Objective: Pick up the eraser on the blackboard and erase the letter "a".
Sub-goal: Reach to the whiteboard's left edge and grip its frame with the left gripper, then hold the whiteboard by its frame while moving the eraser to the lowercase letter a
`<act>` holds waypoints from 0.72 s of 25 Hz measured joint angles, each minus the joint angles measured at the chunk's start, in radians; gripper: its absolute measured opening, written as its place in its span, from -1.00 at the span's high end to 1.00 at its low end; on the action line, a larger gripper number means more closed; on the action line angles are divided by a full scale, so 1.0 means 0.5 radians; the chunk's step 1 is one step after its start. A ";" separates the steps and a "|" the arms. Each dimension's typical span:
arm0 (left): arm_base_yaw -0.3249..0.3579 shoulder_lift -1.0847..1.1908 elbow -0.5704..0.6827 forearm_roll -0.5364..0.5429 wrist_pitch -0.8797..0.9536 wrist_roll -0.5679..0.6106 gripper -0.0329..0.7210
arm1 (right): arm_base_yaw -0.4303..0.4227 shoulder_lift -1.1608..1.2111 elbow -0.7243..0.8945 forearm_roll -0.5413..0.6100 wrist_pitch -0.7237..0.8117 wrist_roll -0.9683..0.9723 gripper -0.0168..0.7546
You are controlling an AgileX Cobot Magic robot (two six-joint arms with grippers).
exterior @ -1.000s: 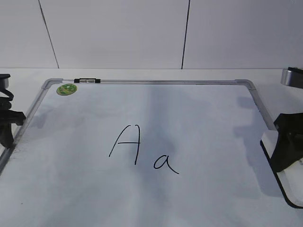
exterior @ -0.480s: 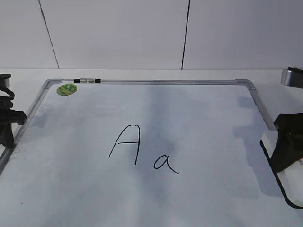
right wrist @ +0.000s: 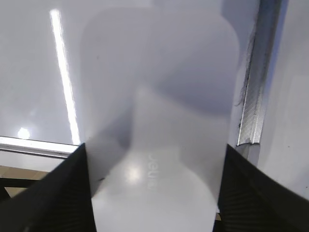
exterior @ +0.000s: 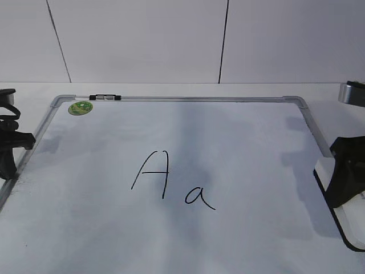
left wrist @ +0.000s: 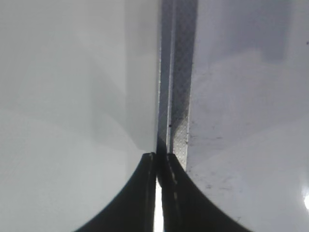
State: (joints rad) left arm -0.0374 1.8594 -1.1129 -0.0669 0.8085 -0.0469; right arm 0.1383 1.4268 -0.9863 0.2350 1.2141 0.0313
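The blackboard (exterior: 188,99) is a white board with a silver frame, lying flat. The small letter "a" (exterior: 198,197) sits right of a capital "A" (exterior: 153,174) near the middle. The eraser (exterior: 349,221), white with a dark underside, lies at the board's right edge. My right gripper (exterior: 347,177) stands over it. In the right wrist view its two fingers (right wrist: 154,154) press on both long sides of the eraser (right wrist: 159,96). My left gripper (exterior: 8,154) is shut and empty over the board's left frame (left wrist: 179,96), as the left wrist view (left wrist: 158,157) shows.
A round green sticker (exterior: 80,107) sits in the board's far left corner, and a small black clip (exterior: 105,97) sits on the far frame. A white wall with dark seams stands behind the table. The board's right frame (right wrist: 253,106) runs beside the eraser.
My left gripper has shifted very slightly at the board's left edge. My right gripper and the eraser stay in place.
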 joint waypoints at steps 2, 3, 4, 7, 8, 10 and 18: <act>0.000 0.000 0.000 -0.005 0.000 0.008 0.91 | 0.000 0.000 0.000 0.000 0.000 0.000 -0.50; 0.000 0.000 0.000 -0.005 0.000 0.017 0.91 | 0.000 0.000 0.000 0.000 0.000 0.000 -0.50; 0.000 0.000 0.000 -0.010 0.000 0.021 0.91 | 0.000 0.000 0.000 0.000 0.000 0.000 -0.50; 0.000 0.000 0.000 -0.011 0.000 0.035 0.90 | 0.000 0.000 0.000 0.000 0.000 0.000 -0.50; 0.000 0.000 0.000 -0.011 0.000 0.035 0.89 | 0.000 0.000 0.000 0.000 0.000 0.000 -0.50; 0.000 0.000 0.000 -0.011 0.000 0.039 0.86 | 0.000 0.000 0.000 0.000 0.000 0.000 -0.50; 0.000 0.000 0.000 -0.011 0.000 0.043 0.79 | 0.000 0.000 0.000 0.000 0.000 -0.003 -0.50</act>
State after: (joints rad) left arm -0.0374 1.8594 -1.1129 -0.0724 0.8085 -0.0253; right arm 0.1383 1.4268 -0.9863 0.2350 1.2141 0.0297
